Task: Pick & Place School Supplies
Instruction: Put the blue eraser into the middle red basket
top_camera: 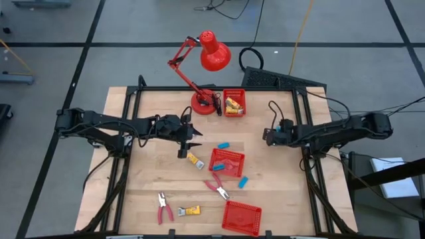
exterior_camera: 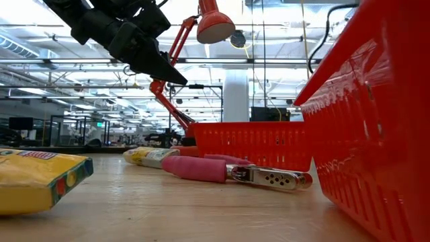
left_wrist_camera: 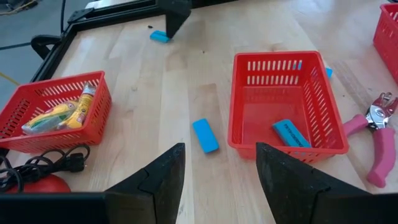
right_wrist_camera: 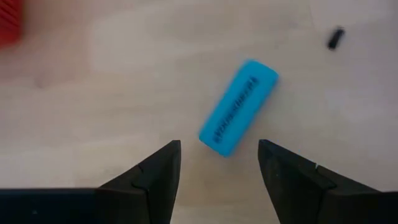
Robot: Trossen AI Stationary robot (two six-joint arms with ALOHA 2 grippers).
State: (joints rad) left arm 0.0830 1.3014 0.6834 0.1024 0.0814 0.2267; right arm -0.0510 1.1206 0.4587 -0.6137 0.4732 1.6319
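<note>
Nearest the front edge of the wooden surface [top_camera: 146, 199], at about 6 o'clock, sit one red mesh basket [top_camera: 241, 218], a pair of red-handled pliers [top_camera: 164, 208] and a yellow tube-like piece [top_camera: 190, 211] just beside them. Farther in, at centre, a second pair of pliers [top_camera: 218, 188] lies just beside the middle basket [top_camera: 226, 162], at its 7 o'clock; a light-blue eraser [left_wrist_camera: 291, 133] lies inside that basket, another [top_camera: 243, 180] rests on the surface at its 5 o'clock, and a third [top_camera: 224, 144] at its 12 o'clock. A second yellow piece [top_camera: 194, 160] lies at the basket's 9 o'clock. The left claw [top_camera: 189, 140] hangs above the surface at roughly 9 o'clock from centre, fingers spread, pinching nothing; the low view shows it well clear of the wood. The right claw [top_camera: 267, 135] sits at about 3 o'clock, fingers spread and empty, with a fourth light-blue eraser [right_wrist_camera: 238, 106] lying tilted on the wood just ahead of its fingertips. At 12 o'clock, the rear basket [top_camera: 234, 103] holds yellow items, just beside the base of a red desk lamp [top_camera: 206, 63].
</note>
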